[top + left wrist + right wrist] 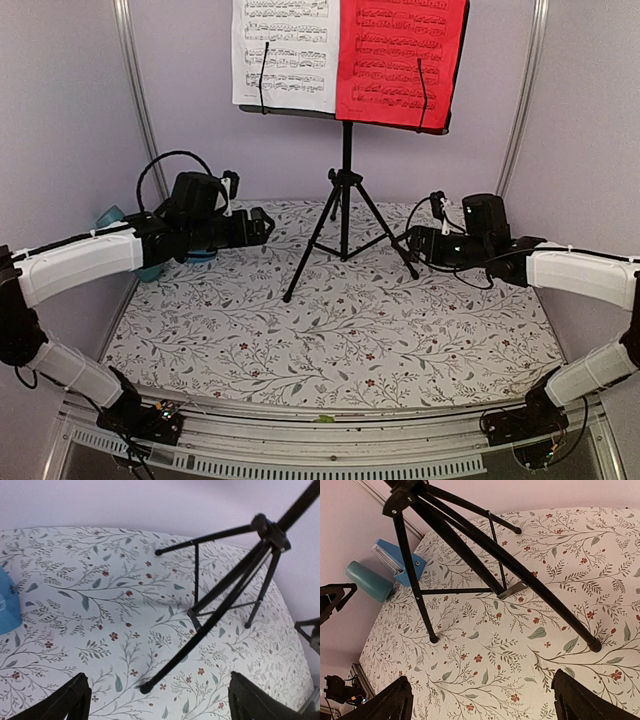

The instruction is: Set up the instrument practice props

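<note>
The black tripod music stand (345, 200) stands at the back middle of the floral cloth. On its desk rest a white sheet of music (285, 50) on the left and a red sheet of music (402, 60) on the right. The small blue metronome (400, 560) sits at the back left, near the left wall; only its edge (7, 605) shows in the left wrist view. My left gripper (262, 225) hovers open, left of the tripod, with nothing between its fingers (65, 702). To the right of the tripod, my right gripper (415, 245) is open and empty too.
A teal cylinder lies by the left wall next to the metronome. Purple walls close in the back and both sides. The tripod's feet (145, 688) spread across the middle of the cloth (330, 340).
</note>
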